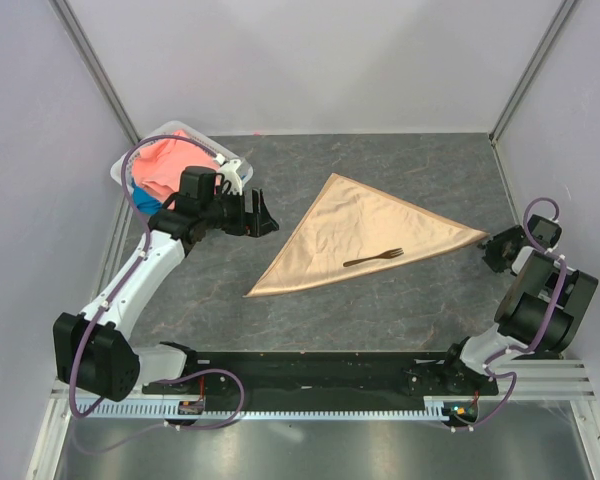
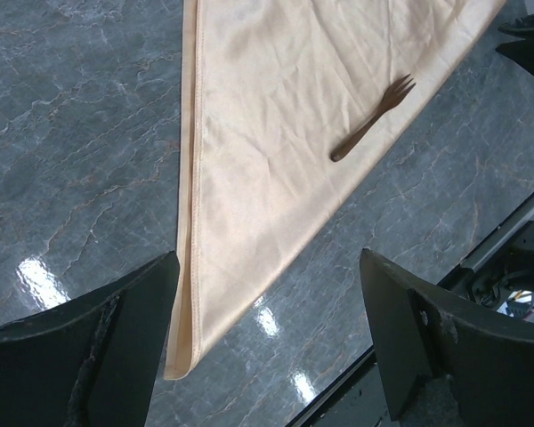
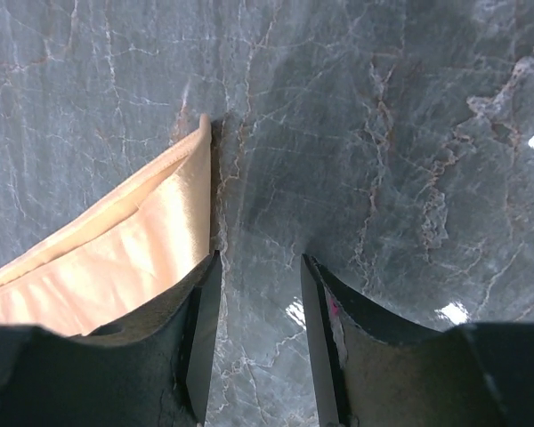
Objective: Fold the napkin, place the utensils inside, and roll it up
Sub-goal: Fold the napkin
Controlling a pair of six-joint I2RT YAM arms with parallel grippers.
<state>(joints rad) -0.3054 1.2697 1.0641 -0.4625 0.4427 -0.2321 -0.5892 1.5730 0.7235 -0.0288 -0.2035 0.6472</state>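
The peach-gold napkin lies folded into a triangle on the grey table. It also shows in the left wrist view and its right corner in the right wrist view. The small dark brown fork lies on the napkin near its lower edge, tines to the right; it shows in the left wrist view too. My left gripper is open and empty, left of the napkin. My right gripper is open and empty, just right of the napkin's right corner.
A clear bin at the back left holds a coral-pink cloth and a blue cloth. White walls enclose the table. A black rail runs along the near edge.
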